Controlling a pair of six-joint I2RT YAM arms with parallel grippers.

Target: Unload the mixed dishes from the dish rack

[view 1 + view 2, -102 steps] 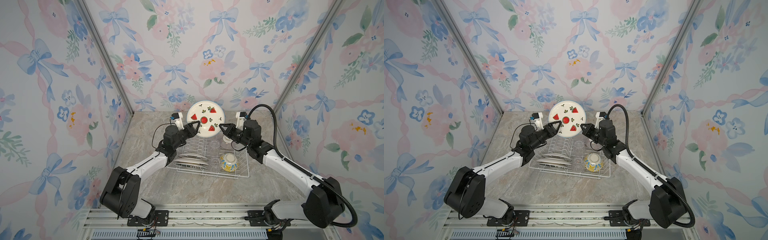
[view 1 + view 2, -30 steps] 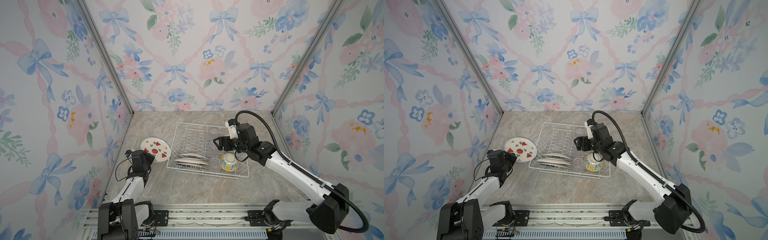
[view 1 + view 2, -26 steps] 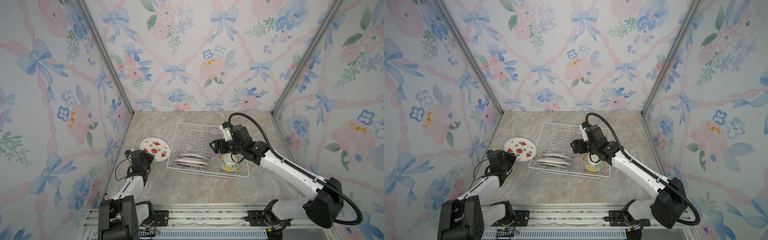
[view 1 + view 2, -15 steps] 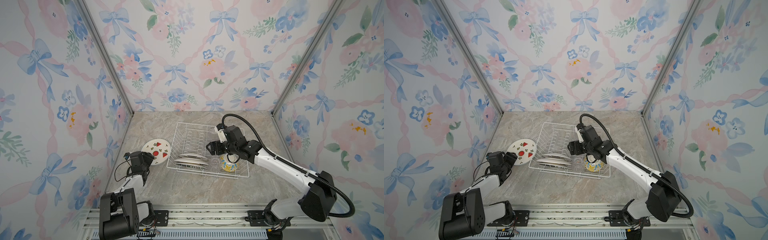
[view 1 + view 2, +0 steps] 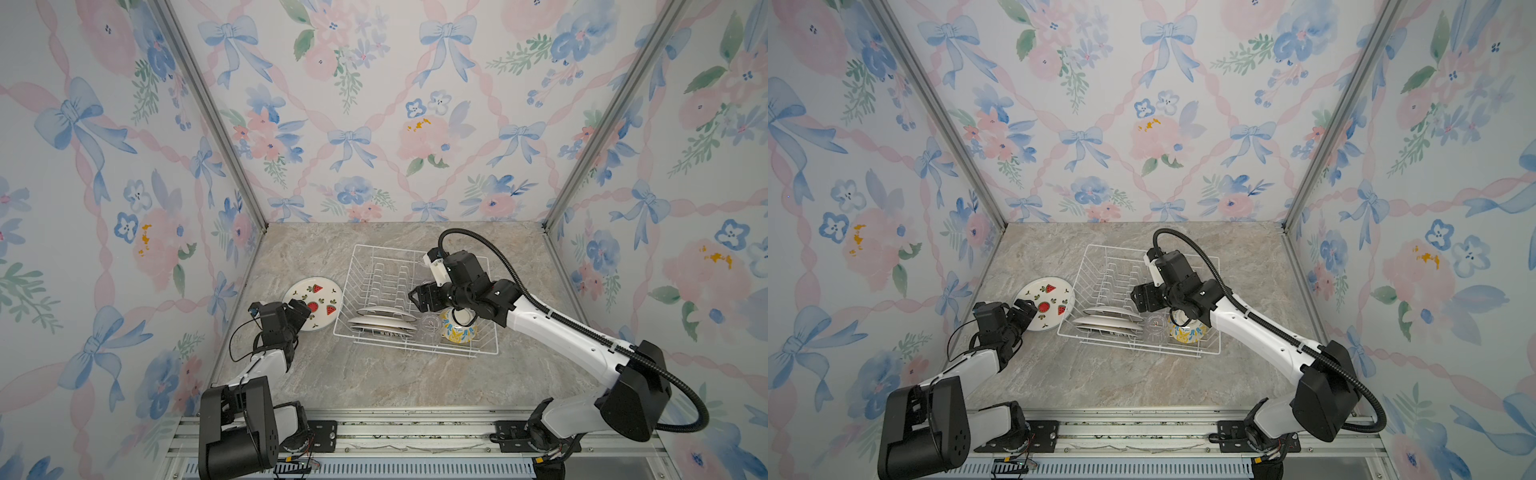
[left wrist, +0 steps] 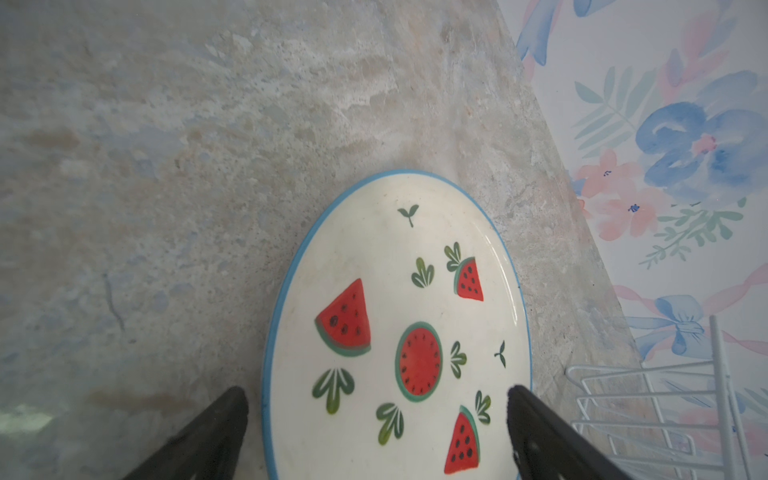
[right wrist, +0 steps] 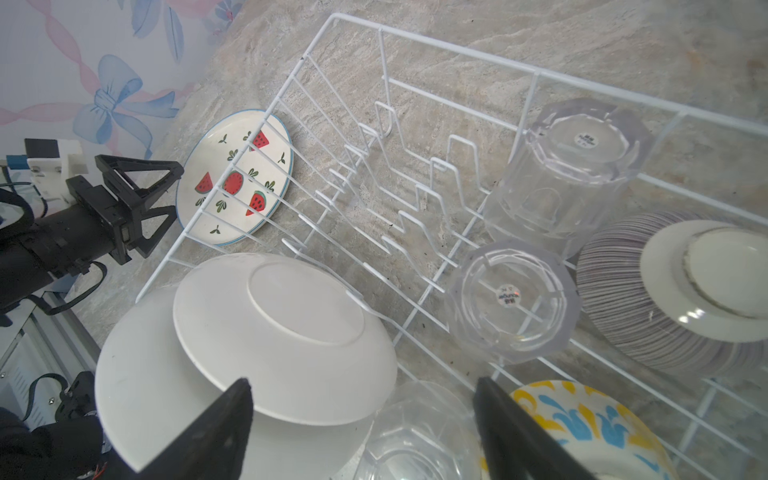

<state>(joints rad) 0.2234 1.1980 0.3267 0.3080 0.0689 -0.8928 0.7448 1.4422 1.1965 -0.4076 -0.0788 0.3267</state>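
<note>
The dish rack point(image 5: 415, 249) point(image 5: 1142, 249) point(image 7: 457, 54) is a white wire basket in mid table. It holds two overlapping white plates point(image 5: 384, 318) point(image 7: 282, 320), three clear glass cups point(image 7: 569, 166) point(image 7: 511, 299) point(image 7: 415, 436), a purple-striped bowl point(image 7: 665, 299) and a yellow-blue floral bowl point(image 5: 457, 328) point(image 7: 582, 428). A watermelon plate point(image 5: 313, 302) point(image 6: 399, 332) lies on the table left of the rack. My left gripper point(image 5: 301, 309) point(image 6: 376, 395) is open, its fingers either side of that plate's near edge. My right gripper point(image 5: 419, 297) point(image 7: 363, 386) hangs open over the white plates and the nearest cup, holding nothing.
Floral walls close in the marble table on three sides. The left wall runs close behind the watermelon plate. A metal rail point(image 5: 415, 419) runs along the front edge. The right arm's black cable point(image 5: 490, 257) loops over the back of the rack.
My left gripper has opened and let go of the watermelon plate, which moved left to rest beside the rack. My right gripper moved toward the front of the table to above the white plates.
</note>
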